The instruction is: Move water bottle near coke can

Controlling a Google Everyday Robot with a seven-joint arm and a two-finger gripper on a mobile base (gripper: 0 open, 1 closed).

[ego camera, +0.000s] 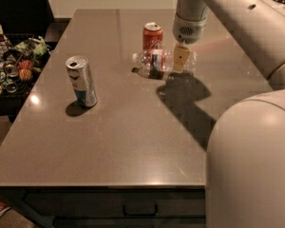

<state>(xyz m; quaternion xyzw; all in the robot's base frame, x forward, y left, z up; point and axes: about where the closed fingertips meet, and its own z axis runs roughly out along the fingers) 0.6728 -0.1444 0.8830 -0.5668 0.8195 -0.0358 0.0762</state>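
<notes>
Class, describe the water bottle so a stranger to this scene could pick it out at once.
On the brown table, look to the far side, where the gripper hangs. Right at the gripper, just in front of the red coke can, the water bottle lies on its side. Unlike that can and the slim silver-and-blue can, both upright, it is clear plastic.
</notes>
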